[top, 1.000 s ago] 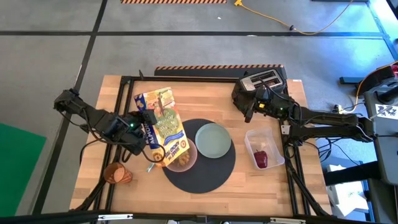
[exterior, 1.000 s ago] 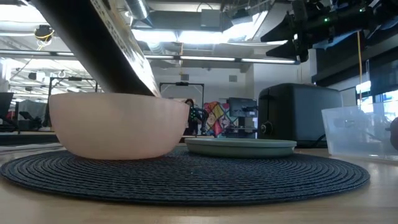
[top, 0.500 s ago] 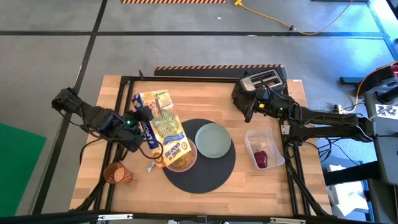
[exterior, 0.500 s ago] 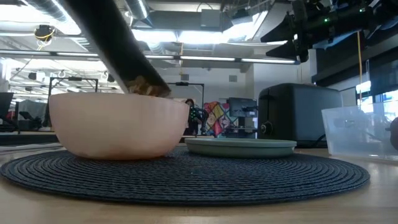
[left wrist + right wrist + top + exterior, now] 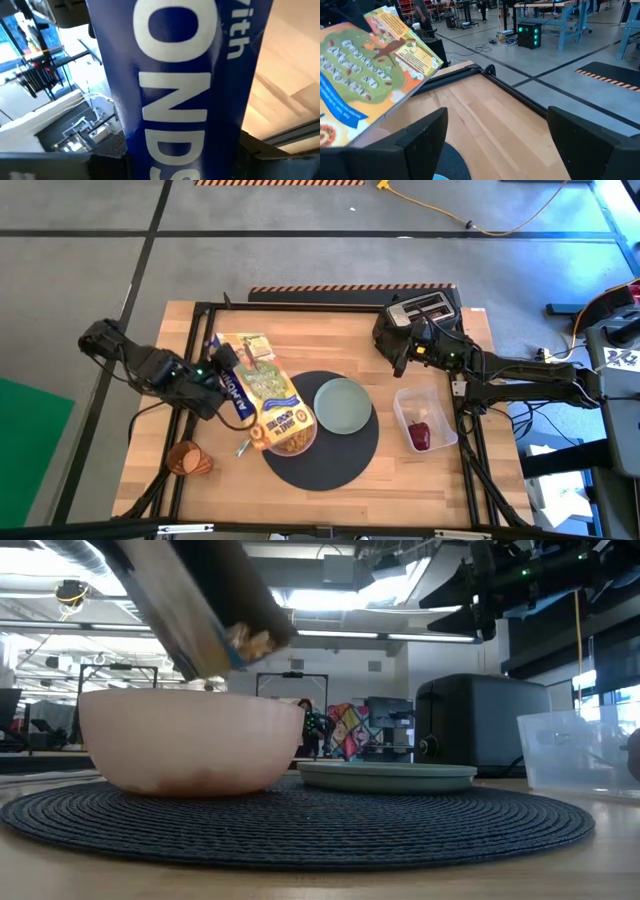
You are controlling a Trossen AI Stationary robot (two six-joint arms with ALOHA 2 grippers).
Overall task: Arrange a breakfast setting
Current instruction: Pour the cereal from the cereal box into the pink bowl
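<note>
At the far left of the table one small amber cup sits near the front edge. Next to it my left gripper is clamped on the side of one cereal box, tilted with its open mouth over one pink bowl, where cereal shows at the opening. One metal spoon lies just beside the bowl. The bowl and one pale-green plate rest on one round dark-grey mat. Then comes one clear plastic tub with one red fruit inside. My right gripper hangs beside one black toaster, its fingers spread wide and empty.
</note>
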